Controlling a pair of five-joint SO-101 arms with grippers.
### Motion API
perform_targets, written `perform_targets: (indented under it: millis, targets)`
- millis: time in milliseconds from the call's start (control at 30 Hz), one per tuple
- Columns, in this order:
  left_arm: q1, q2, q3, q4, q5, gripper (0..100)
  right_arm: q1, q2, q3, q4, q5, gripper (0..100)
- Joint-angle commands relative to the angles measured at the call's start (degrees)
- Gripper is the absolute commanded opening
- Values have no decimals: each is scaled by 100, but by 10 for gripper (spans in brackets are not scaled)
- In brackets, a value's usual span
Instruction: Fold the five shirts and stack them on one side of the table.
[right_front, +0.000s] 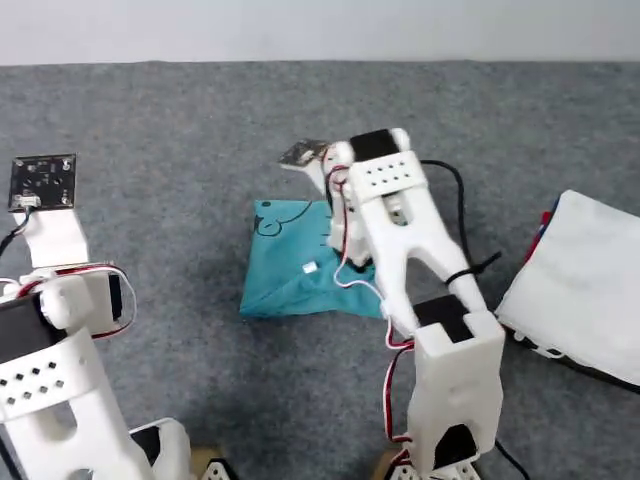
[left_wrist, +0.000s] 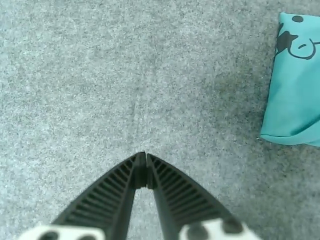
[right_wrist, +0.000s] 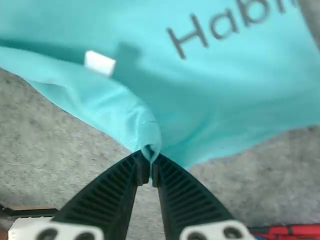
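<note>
— Grey, carpet-like table (right_front: 180, 130) from edge to edge, with a strip of pale wall (right_front: 320, 30) behind.

— And on it?

— Near the middle, a teal shirt (right_front: 285, 275), partly folded and lying flat. Dark print near one corner, a small white tag (right_front: 310, 267) on top. Over on the right arm's side, at the table's edge, a white folded stack (right_front: 585, 280), well apart from the teal one. A sliver of red (right_front: 545, 228) peeking out along its side, something dark under its near edge.

— The right gripper (right_wrist: 146, 164)?

— Down at the teal shirt's edge, tips pressed together, with a bunched ridge of teal cloth pinched between them. Grey surface just beneath. In the high view, the right arm (right_front: 420, 250) stretched forward over the shirt, covering the side nearest the stack.

— And the left gripper (left_wrist: 146, 161)?

— Closed as well, tips meeting, nothing between them. Hanging over bare grey surface, apart from the shirt. In the left wrist view, just the printed corner of the teal cloth, off to one side.

— The left arm (right_front: 55, 360) itself?

— Parked at the near corner of the table, away from both the shirt and the stack.
</note>
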Motion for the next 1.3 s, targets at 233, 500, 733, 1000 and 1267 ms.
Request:
perform_targets:
  millis: [233, 500, 733, 1000, 1267]
  targets:
    - [9, -88, -13, -26, -44, 5, 585, -567, -273, 259, 431, 164]
    - [9, -88, -13, -26, -44, 5, 312, -919, -299, 233, -141, 175]
    - [18, -88, -13, -26, -53, 5, -699, -681, -299, -321, -1169, 17]
    - [18, -88, -13, -26, -53, 5, -725, 242, -299, -813, -1380, 9]
    - [-9, -123, -13, -18, -53, 5, -409, -84, 79, 268, -1345, 9]
